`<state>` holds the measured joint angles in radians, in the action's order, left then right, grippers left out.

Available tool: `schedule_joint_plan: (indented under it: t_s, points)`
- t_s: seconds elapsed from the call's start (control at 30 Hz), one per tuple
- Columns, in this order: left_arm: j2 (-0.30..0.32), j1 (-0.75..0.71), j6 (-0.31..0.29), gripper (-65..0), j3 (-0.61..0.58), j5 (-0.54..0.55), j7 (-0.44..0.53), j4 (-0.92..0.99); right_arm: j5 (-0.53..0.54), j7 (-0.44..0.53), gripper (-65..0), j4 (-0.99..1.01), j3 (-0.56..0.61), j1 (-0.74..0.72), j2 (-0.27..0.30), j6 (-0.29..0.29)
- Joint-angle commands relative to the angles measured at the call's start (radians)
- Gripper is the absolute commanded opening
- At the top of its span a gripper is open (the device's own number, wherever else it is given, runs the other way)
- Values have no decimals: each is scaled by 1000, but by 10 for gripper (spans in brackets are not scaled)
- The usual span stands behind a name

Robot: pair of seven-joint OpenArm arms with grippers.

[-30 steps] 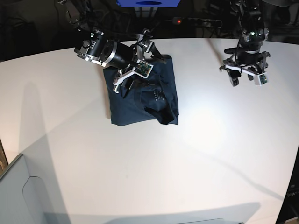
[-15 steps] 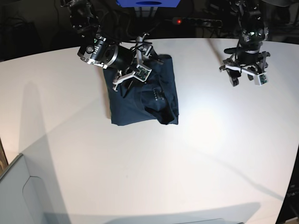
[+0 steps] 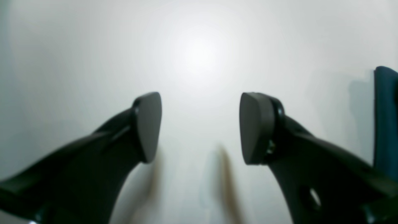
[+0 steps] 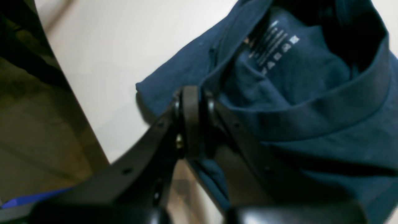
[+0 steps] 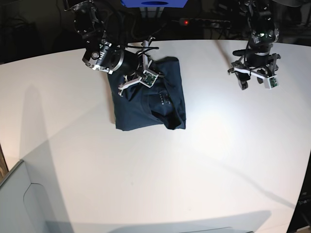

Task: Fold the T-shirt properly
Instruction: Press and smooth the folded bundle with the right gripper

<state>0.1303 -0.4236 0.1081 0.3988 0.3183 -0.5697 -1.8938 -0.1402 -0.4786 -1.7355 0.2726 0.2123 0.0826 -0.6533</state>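
Observation:
The dark navy T-shirt point(image 5: 150, 104) lies folded into a rough square at the back left of the white table point(image 5: 194, 170). Its collar shows at the near right side. My right gripper point(image 5: 138, 77) is over the shirt's far right part. In the right wrist view my right gripper point(image 4: 191, 90) is shut, tips at the cloth's edge beside the printed label point(image 4: 273, 46). Whether cloth is pinched between them does not show. My left gripper point(image 5: 252, 81) hangs open over bare table at the back right. The left wrist view shows my left gripper point(image 3: 200, 127) empty, with the T-shirt point(image 3: 385, 118) at the frame's right edge.
A blue box point(image 5: 154, 3) and a power strip with a red light point(image 5: 184, 22) sit behind the table's far edge. A grey panel point(image 5: 19, 204) stands at the near left corner. Dark floor surrounds the table's curved back edge.
My right gripper has gone from open to shut at the shirt's far right part, and its arm has come down and tilted steeper. The left arm and the shirt have not moved.

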Motion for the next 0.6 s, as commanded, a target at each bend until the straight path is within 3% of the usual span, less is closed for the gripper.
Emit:
schedule_joint_plan:
  t_s: [0.0, 0.23, 0.57]
  points:
    - [10, -1, -2, -267, 5, 2, 23, -20, 24, 33, -644, -45, 6, 9, -4, -4]
    - [12, -1, -2, -267, 5, 2, 23, -20, 26, 33, -643, -162, 37, 66, -5, -4]
    - [13, -1, -2, -267, 5, 0, 23, -22, 24, 33, -642, -113, 170, 23, -19, -4]
